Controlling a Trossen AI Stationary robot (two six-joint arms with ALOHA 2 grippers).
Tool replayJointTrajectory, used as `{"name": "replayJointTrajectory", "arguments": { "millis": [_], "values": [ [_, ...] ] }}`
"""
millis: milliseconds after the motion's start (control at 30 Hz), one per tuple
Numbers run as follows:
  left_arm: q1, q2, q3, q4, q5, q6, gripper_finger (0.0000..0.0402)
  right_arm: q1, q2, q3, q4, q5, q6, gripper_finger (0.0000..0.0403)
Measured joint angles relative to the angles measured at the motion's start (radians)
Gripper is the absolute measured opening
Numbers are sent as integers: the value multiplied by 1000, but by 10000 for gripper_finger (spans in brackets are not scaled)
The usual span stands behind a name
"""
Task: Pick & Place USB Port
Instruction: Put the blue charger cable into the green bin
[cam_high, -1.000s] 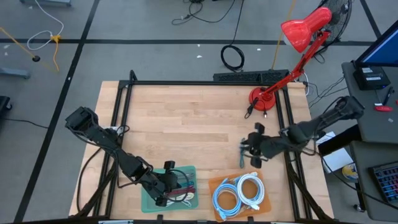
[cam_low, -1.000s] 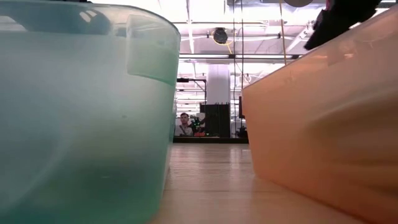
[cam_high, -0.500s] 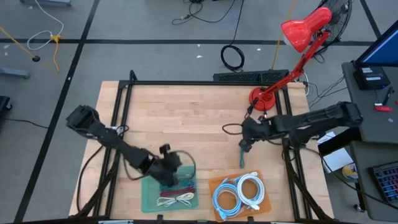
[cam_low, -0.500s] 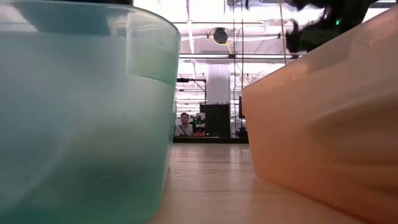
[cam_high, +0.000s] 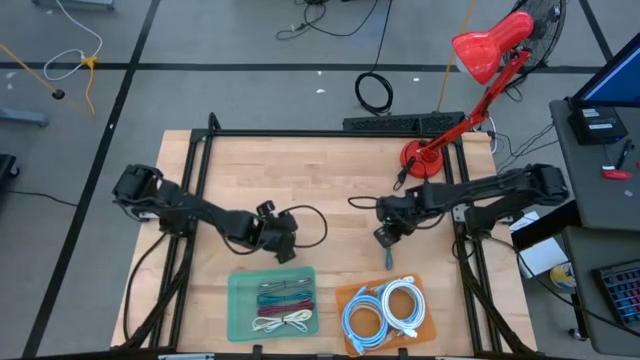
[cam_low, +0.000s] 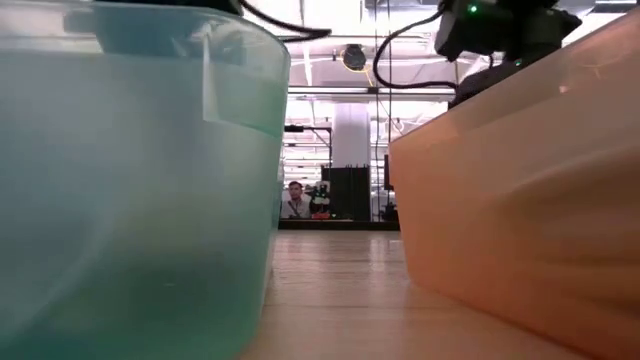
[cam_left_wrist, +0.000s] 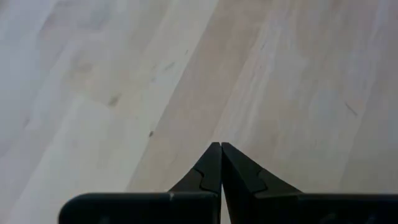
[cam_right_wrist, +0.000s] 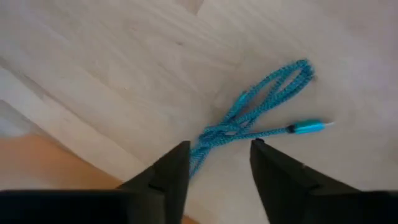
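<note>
The left arm has pulled back from the green bin toward mid-desk. The right tool (cam_right_wrist: 214, 163), fingers now spread and empty, hovers over the braided blue USB cable (cam_right_wrist: 252, 121) lying loose on the pale wooden desk (cam_high: 320, 175) just beside the translucent orange bin (cam_high: 385, 310); it looks freshly dropped outside. The left tool (cam_left_wrist: 220, 163) is clenched, empty.

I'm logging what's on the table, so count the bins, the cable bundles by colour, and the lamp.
Bins: 2, green bin, orange bin
Blue cable on the wood: 1
White cable coils: 2
Red cable: 1
Red lamp: 1
Light-blue cable coil: 1
Teal cable: 1
Grey cable: 1
Total: 10
</note>
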Motion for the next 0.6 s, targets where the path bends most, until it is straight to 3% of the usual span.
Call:
{"name": "replayJointTrajectory", "arguments": {
  "millis": [300, 600],
  "values": [
    [60, 0, -171, 269, 135, 101, 7, 18, 74, 0, -13, -75, 131, 243],
    [69, 0, -176, 321, 165, 158, 7, 35, 164, 0, 6, 41, 124, 217]
  ]
}}
